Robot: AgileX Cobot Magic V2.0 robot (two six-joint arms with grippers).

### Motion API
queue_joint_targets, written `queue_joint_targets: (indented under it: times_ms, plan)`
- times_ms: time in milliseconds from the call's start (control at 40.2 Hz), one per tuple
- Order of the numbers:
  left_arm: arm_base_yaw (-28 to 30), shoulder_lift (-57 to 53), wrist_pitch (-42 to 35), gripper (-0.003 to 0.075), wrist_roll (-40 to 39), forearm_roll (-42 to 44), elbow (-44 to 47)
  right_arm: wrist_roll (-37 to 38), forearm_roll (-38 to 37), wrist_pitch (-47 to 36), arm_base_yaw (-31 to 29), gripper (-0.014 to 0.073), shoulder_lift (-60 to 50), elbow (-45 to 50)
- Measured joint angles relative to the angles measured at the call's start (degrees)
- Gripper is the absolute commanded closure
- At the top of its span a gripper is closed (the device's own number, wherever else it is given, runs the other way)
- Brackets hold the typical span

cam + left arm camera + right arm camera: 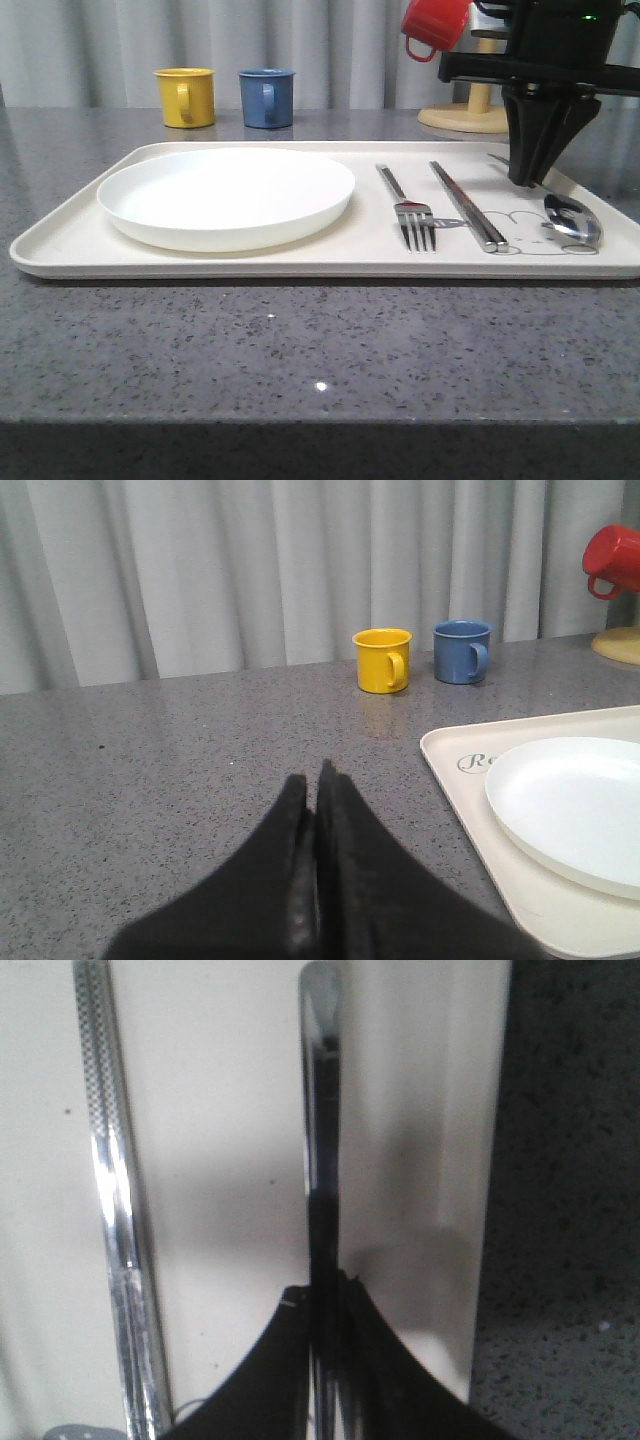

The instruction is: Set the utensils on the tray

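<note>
Front view: the black right gripper (527, 178) stands over the right end of the large cream rectangular tray (60, 245), its jaws closed on the handle of the shiny silver oval-bowled spoon (572, 219).

The spoon's bowl lies on the tray's near right corner; the silver four-tined fork (410, 212) and flat silver chopsticks (466, 204) lie side by side between it and the round white plate (226, 196); in the left wrist view the left gripper (313, 780) is pressed closed, holding nothing, above the grey speckled table (180, 750); yellow mug (186, 97) and blue mug (266, 97) stand behind the tray.
</note>
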Motion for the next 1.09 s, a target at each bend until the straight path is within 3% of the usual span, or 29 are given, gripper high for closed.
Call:
queue_joint_targets:
  times_ms: [75, 323, 647, 771, 995, 1095]
  plan:
    - [0.0, 0.0, 0.0, 0.0738, 0.0, 0.0, 0.0, 0.0, 0.0, 0.0, 0.0, 0.0580, 0.1, 0.0]
    - [0.0, 0.0, 0.0, 0.0738, 0.0, 0.0, 0.0, 0.0, 0.0, 0.0, 0.0, 0.0354, 0.1, 0.0]
    - [0.0, 0.0, 0.0, 0.0738, 0.0, 0.0, 0.0, 0.0, -0.2, 0.0, 0.0, 0.0316, -0.1, 0.0]
    - [0.0, 0.0, 0.0, 0.0738, 0.0, 0.0, 0.0, 0.0, -1.7, -0.1, 0.0, 0.0344, -2.7, 0.0]
    - [0.0, 0.0, 0.0, 0.0738, 0.0, 0.0, 0.0, -0.9, -2.9, -0.1, 0.0, 0.0604, -9.5, 0.0]
    - [0.0, 0.0, 0.0, 0.0738, 0.0, 0.0, 0.0, -2.1, -2.9, 0.2, 0.0, 0.0666, -12.2, 0.0]
